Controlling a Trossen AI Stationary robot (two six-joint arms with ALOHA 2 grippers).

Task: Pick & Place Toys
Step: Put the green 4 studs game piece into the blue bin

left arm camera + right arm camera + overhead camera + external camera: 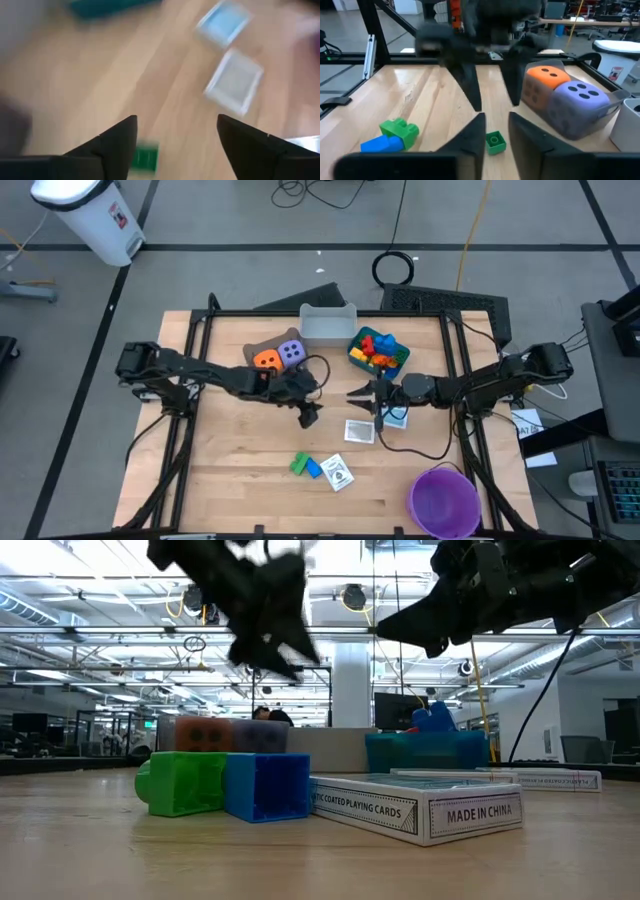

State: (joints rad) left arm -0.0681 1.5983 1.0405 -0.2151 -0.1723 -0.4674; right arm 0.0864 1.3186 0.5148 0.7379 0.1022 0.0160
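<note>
I have the left tool hovering mid-surface with its fingers spread and nothing between them. The right tool faces it, fingers only a narrow gap apart, also empty. A small green brick lies on the surface between the two (light, hard plastic, probably slick), so I judge a pinch across its flat sides safest. The orange die and purple die sit in the brown bin.

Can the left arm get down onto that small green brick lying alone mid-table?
Probably yes. The left gripper hangs above the green brick with fingers open, and nothing lies between; the right gripper waits just beside.
</note>
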